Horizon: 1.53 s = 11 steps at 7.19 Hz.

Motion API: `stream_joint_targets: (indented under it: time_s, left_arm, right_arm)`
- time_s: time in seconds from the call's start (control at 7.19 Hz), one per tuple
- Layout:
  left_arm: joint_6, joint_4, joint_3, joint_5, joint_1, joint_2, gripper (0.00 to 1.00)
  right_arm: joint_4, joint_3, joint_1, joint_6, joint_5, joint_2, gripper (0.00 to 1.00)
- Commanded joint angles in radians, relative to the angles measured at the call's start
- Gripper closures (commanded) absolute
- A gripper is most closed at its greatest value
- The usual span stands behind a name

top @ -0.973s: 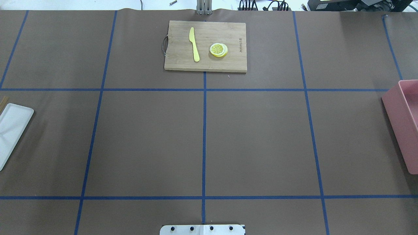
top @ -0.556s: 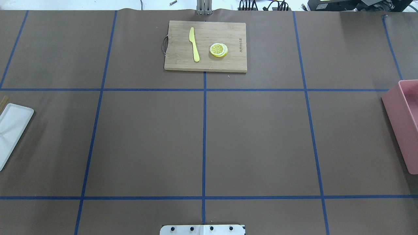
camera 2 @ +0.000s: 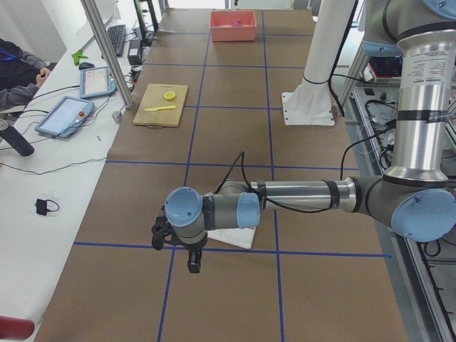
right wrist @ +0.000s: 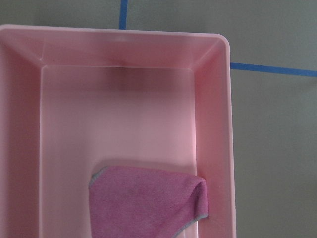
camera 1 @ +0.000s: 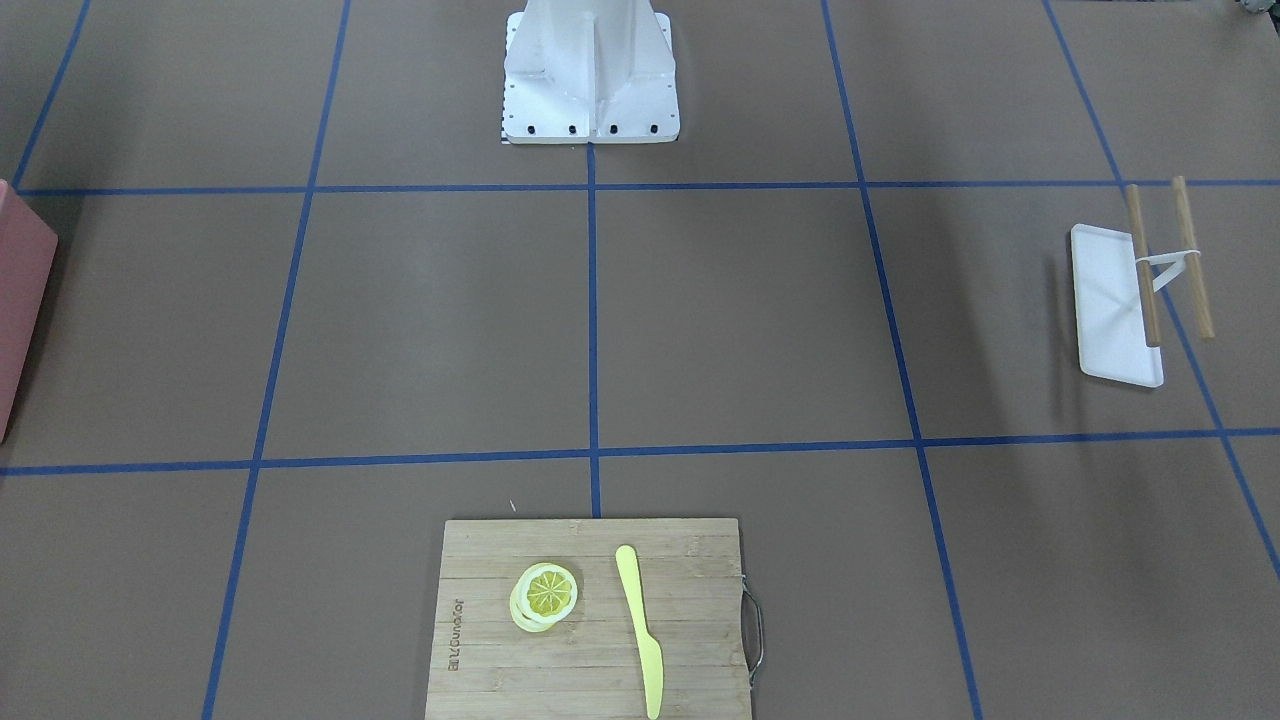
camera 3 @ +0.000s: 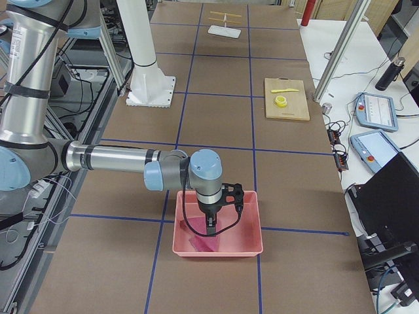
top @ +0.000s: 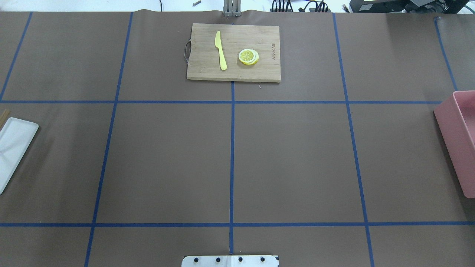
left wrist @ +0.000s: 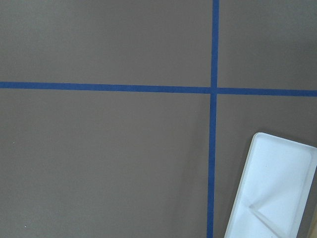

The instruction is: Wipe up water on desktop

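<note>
The desktop (top: pixel 167 159) is a matte brown surface crossed by blue tape lines; I make out no water on it in any view. A pink cloth (right wrist: pixel 148 203) lies crumpled in a pink bin (right wrist: pixel 218 124) at the table's right end. My right gripper (camera 3: pixel 209 226) hangs over that bin (camera 3: pixel 252 245), above the cloth (camera 3: pixel 204 243); I cannot tell if it is open or shut. My left gripper (camera 2: pixel 192 265) hovers over a tape crossing beside a white tray (camera 2: pixel 239 239) at the left end; I cannot tell its state. Neither wrist view shows fingers.
A bamboo cutting board (top: pixel 233 52) with a yellow knife (top: pixel 220 50) and lemon slices (top: pixel 248 56) lies at the far middle. The white tray (camera 1: pixel 1105 310) carries two wooden sticks (camera 1: pixel 1140 270). The robot's base (camera 1: pixel 590 70) stands at the near edge.
</note>
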State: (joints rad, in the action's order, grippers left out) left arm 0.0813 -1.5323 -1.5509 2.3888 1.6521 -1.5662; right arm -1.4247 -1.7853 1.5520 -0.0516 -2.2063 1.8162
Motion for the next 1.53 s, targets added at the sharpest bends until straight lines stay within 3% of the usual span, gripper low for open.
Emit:
stream_joint_targets:
  time_s: [0.0, 1.39]
  left_arm:
    - [0.000, 0.000, 0.000, 0.000, 0.000, 0.000, 0.02]
    - [0.002, -0.003, 0.011, 0.003, 0.000, 0.000, 0.02]
  right_arm:
    - [0.001, 0.003, -0.013, -0.021, -0.009, -0.005, 0.00]
    - [0.003, -0.011, -0.044, -0.017, -0.012, -0.005, 0.00]
